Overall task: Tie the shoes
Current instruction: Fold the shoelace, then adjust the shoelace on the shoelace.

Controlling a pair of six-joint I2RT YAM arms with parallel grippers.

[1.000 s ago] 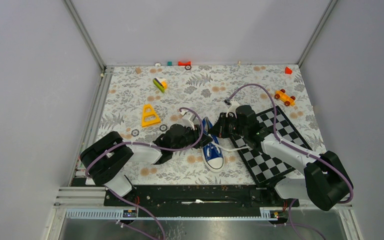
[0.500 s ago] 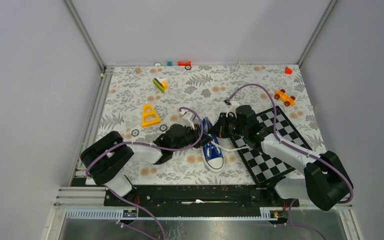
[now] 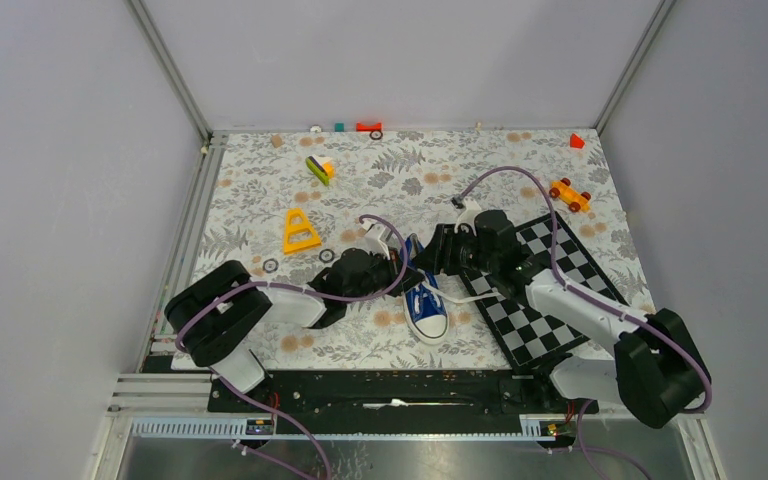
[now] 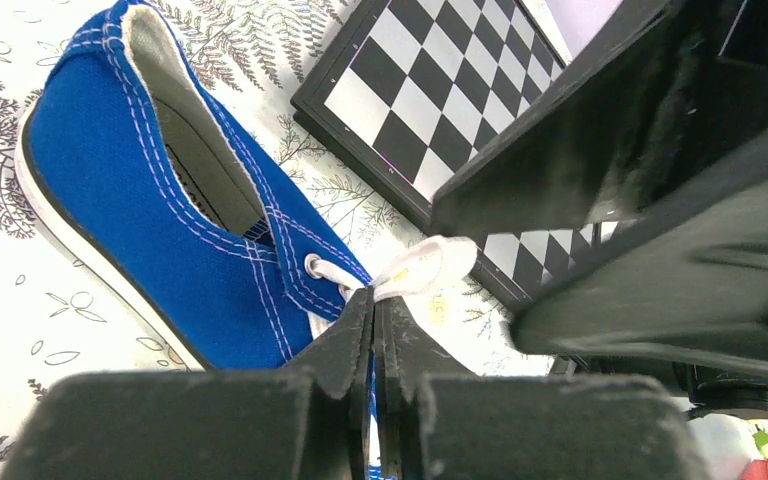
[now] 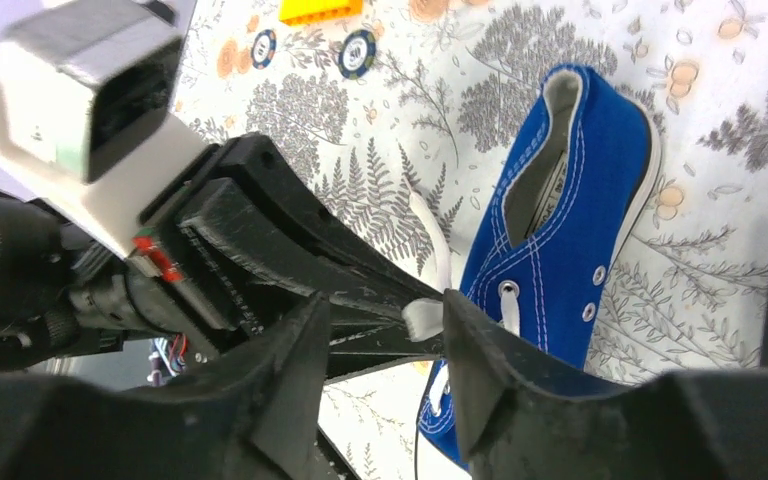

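Overhead, sneaker heel visible; left end effector pinching lace

From above, the left arm and right arm cover the lacing of the sneaker. On my left wrist view the lace vanishes between the closed tips of the left pincer, which hides the toe, and the right arm is a dark blur. I can't name the bits at the far edge of the table: too small.
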